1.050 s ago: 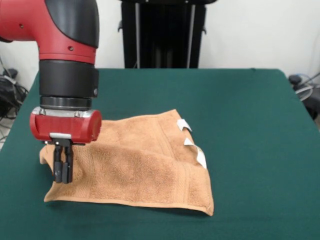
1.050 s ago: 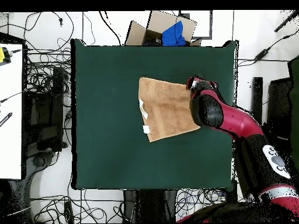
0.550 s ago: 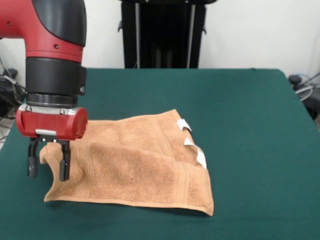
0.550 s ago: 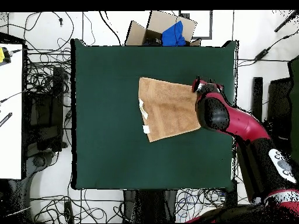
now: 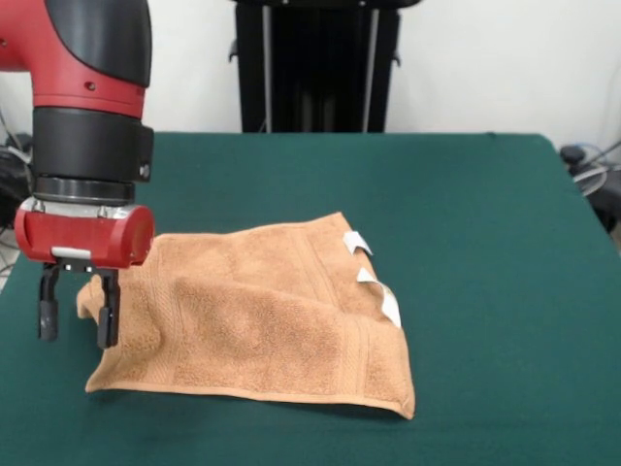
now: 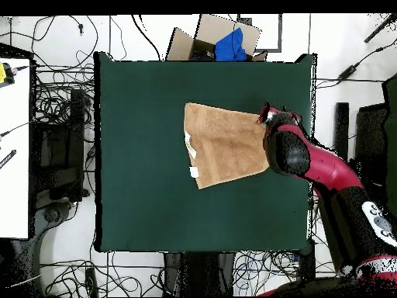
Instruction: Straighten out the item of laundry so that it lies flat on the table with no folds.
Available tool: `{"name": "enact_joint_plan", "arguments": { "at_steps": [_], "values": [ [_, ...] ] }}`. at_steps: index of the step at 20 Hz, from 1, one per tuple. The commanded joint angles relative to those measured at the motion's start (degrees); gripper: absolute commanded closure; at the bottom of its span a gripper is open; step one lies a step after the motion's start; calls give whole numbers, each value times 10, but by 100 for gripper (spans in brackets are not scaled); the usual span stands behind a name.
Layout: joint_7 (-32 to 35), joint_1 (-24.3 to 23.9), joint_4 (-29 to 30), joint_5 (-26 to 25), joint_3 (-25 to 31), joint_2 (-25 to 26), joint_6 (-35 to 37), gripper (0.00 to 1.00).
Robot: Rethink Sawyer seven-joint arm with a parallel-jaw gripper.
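Terry cloth in a light orange-tan, the towel [image 5: 262, 316] lies on the dark green table [image 5: 485, 243], folded over on itself rather than spread out. From the front, its nearest edge is a bordered hem that runs across the view and ends in a corner at the near right. The long axis lies roughly side to side, tilted a little, so the far right corner sits farther back. On the right-hand edge, 2 small white tags [image 5: 373, 277] stand up from the fold, one behind the other. At the left end the cloth rises in a small hump. The gripper [image 5: 73, 311] hangs just over that left end with its 2 dark fingers [image 5: 107, 309] spread apart, the hump showing between them, holding nothing. Seen from above, the towel [image 6: 225, 143] sits right of the table's centre, the gripper [image 6: 271, 118] at its right edge.
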Motion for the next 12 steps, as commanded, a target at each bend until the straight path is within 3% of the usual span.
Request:
{"name": "enact_joint_plan", "arguments": {
  "at_steps": [1, 7, 12],
  "values": [
    [31, 4, 40, -43, 49, 11, 22, 0],
    [36, 16, 28, -48, 53, 39, 4, 0],
    [47, 30, 34, -43, 38, 34, -5, 0]
  ]
}}
